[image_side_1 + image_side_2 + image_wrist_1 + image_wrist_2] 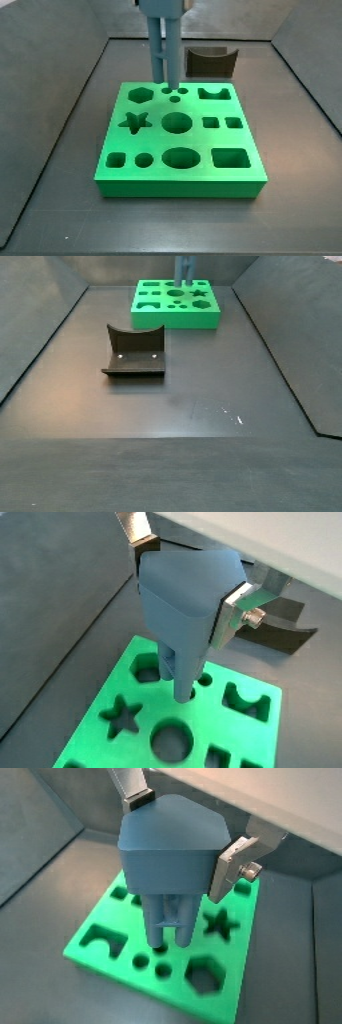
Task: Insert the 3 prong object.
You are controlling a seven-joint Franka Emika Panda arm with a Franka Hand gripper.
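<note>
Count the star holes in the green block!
1. The star hole sits near the green block's left edge in a side view. The gripper, above the block, holds the 3 prong object, which hides little.

Pincer point(181, 840) vertical, pointing down, fingers point(238, 863) clamped.
</note>
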